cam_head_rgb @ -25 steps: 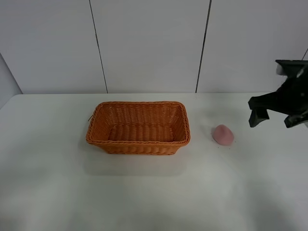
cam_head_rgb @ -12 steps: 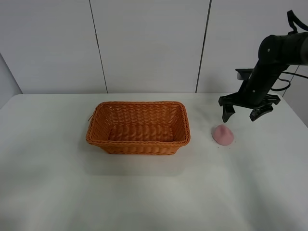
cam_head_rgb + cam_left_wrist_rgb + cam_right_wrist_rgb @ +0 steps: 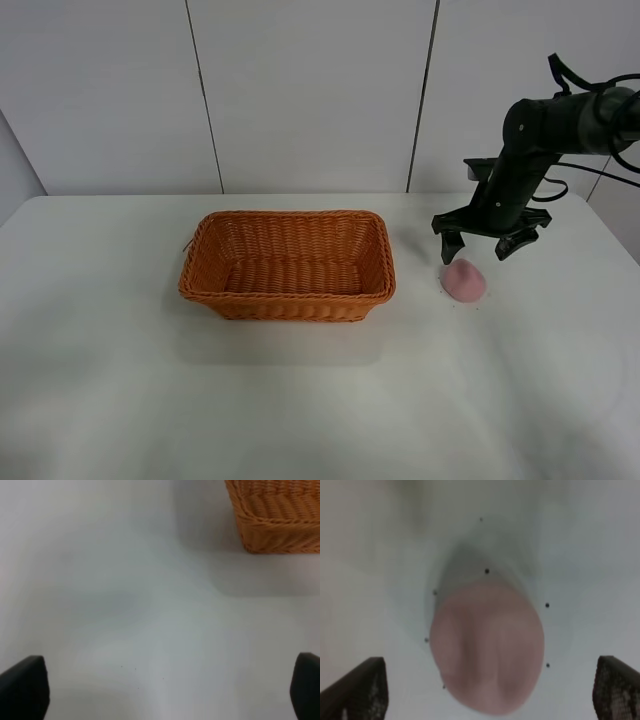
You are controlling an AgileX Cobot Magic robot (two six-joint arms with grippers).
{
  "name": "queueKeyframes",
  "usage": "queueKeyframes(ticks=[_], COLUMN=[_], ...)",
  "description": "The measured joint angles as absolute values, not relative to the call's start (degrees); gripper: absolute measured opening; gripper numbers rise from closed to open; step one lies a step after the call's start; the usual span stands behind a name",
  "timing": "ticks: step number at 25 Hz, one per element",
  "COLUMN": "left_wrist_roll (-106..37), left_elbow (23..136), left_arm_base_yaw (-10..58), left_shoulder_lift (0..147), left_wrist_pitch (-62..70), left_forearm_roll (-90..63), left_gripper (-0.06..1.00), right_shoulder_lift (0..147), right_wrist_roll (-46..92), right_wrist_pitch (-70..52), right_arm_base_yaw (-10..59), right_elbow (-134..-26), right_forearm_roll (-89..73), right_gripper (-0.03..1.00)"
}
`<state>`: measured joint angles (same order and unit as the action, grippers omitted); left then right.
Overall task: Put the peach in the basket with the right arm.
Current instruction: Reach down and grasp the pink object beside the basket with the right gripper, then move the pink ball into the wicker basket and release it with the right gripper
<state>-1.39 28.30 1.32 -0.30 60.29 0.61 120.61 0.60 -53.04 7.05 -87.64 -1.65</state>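
The white table (image 3: 300, 400) lies under the right claw (image 3: 476, 247) and spreads far to its left. Behind the claw stands a pale grey panel wall (image 3: 300, 90) with thin dark vertical seams (image 3: 421, 96). The light is soft.

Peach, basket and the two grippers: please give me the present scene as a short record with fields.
peach: lies on the table, right of the basket, apart from it
basket: on the table, no peach inside
right gripper: open, close over the peach, one finger on each side of it; no grip
left gripper: open, over the table, a basket corner in its view; not seen in the exterior high view
task state: peach not yet grasped
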Motion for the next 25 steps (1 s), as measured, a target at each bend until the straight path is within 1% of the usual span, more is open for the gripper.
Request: queueKeyframes(ticks=[11,13,14,16,18,19,20,25], left_wrist_roll=[-1.39,-1.39,-1.39,-1.39,-1.39,-1.39,-1.39,-1.39], left_elbow=[28.3,28.3,28.3,28.3,28.3,28.3,28.3,28.3], left_arm_base_yaw=[1.32,1.32,1.32,1.32,1.32,1.32,1.32,1.32], left_shoulder_lift=[-0.3,-0.3,-0.3,-0.3,-0.3,-0.3,-0.3,-0.3], left_wrist_pitch=[60.29,60.29,60.29,60.29,60.29,60.29,60.29,60.29], left_forearm_roll=[0.61,0.61,0.61,0.61,0.61,0.61,0.61,0.61], left_gripper=[0.99,0.99,0.99,0.99,0.99,0.99,0.99,0.99], right_shoulder_lift=[127.49,127.49,127.49,127.49,127.3,126.98,126.84,124.84], right_wrist_roll=[0.0,0.0,0.0,0.0,-0.54,-0.67,-0.78,-0.95], right_wrist_pitch=[-50.36,-49.95,-49.81,-49.76,-50.04,-50.21,-50.42,-53.37], right_arm_base_yaw=[7.05,7.05,7.05,7.05,7.05,7.05,7.05,7.05], right_elbow=[-87.59,-87.59,-87.59,-87.59,-87.59,-87.64,-87.64,-89.48], right_forearm_roll=[-1.65,-1.65,-1.65,-1.65,-1.71,-1.65,-1.65,-1.54], right_gripper=[0.63,0.56,0.48,0.26,0.07,0.02,0.0,0.0])
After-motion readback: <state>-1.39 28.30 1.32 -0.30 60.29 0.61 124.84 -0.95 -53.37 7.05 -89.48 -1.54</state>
